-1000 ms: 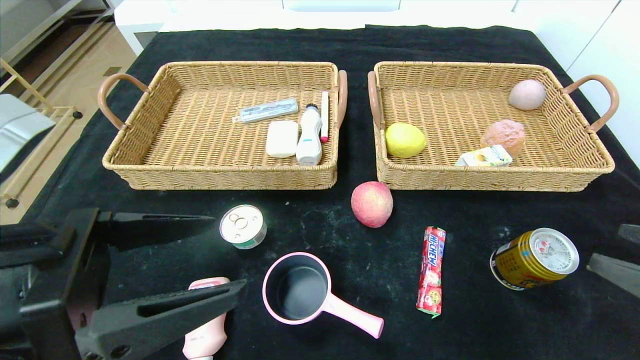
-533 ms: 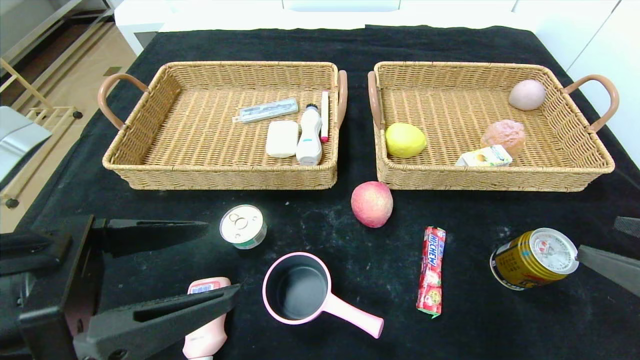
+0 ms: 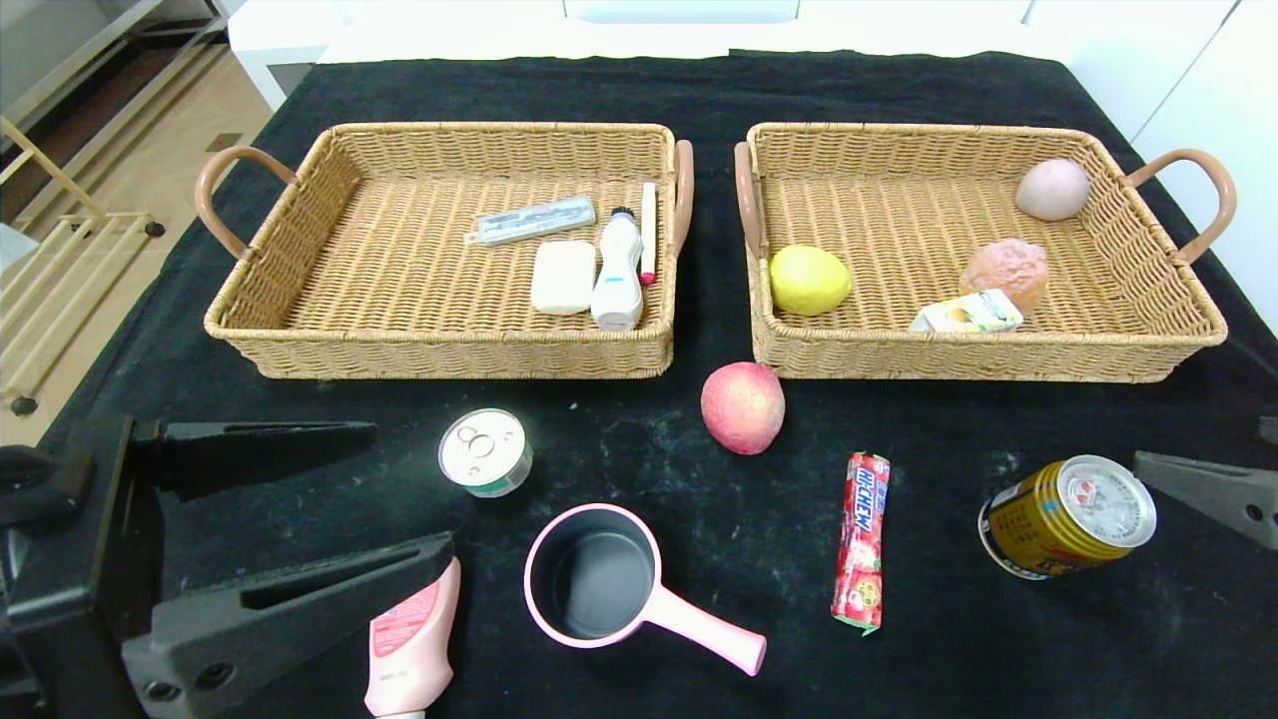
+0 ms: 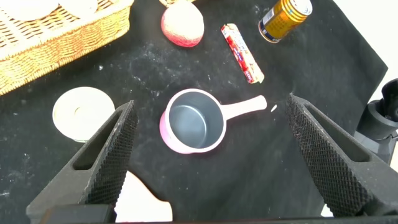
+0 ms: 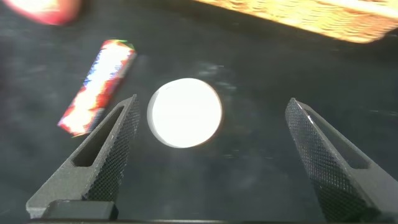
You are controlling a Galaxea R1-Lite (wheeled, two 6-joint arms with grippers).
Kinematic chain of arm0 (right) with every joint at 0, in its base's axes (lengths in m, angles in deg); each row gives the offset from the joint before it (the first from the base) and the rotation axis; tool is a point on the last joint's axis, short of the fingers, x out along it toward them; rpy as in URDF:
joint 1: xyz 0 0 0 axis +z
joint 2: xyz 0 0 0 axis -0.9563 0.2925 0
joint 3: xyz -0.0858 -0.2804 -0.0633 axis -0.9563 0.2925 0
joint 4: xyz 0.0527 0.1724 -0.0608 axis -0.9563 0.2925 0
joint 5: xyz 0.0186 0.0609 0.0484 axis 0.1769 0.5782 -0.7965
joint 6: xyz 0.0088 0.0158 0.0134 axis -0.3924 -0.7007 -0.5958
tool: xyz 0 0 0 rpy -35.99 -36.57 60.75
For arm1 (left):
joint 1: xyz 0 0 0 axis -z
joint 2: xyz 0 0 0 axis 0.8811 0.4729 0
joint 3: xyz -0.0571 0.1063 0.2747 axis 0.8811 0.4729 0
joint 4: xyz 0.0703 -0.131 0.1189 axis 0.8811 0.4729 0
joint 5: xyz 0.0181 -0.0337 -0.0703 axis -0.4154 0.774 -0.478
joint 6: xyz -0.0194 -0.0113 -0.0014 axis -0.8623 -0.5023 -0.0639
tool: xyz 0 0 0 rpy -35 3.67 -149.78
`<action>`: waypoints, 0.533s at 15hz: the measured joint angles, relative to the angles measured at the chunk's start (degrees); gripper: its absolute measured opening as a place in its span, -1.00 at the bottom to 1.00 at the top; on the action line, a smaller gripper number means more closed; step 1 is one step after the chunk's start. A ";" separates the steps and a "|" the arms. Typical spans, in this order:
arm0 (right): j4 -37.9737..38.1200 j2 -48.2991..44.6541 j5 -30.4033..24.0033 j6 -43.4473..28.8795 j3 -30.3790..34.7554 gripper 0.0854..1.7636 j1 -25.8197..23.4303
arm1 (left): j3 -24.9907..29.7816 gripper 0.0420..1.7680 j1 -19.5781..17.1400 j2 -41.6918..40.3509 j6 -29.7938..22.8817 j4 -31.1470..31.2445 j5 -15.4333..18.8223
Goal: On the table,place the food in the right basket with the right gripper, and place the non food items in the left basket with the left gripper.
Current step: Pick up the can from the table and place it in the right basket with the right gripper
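Observation:
On the black table lie a peach (image 3: 742, 406), a Hi-Chew candy roll (image 3: 862, 539), a gold drink can (image 3: 1068, 515), a small tin can (image 3: 485, 451), a pink saucepan (image 3: 599, 584) and a pink bottle (image 3: 409, 639). My left gripper (image 3: 412, 489) is open at the near left. In its wrist view the left gripper (image 4: 211, 102) has the saucepan (image 4: 193, 121) between its fingers, untouched. My right gripper (image 3: 1198, 444) is open at the right edge, beside the gold can. The right wrist view shows that gripper (image 5: 212, 101) above the can's top (image 5: 185, 112).
The left basket (image 3: 300, 340) holds a soap bar, a white bottle, a pen and a flat pack. In the right basket (image 3: 1178, 330) are a lemon (image 3: 809, 280), two pinkish round foods and a juice box. The table's edges run close at left and right.
The left gripper has drawn back toward the near left, uncovering the pink bottle. The right gripper's finger has moved away from me, level with the gold can.

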 joint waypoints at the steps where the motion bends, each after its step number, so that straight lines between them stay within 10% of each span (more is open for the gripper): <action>1: 4.23 1.24 1.83 -0.26 -2.34 0.94 0.11 | -0.09 0.94 0.02 -0.11 0.00 0.38 -0.05; 8: 26.08 14.25 3.54 -13.26 -22.56 0.94 3.54 | -0.22 0.94 0.17 -0.63 0.00 0.60 -0.05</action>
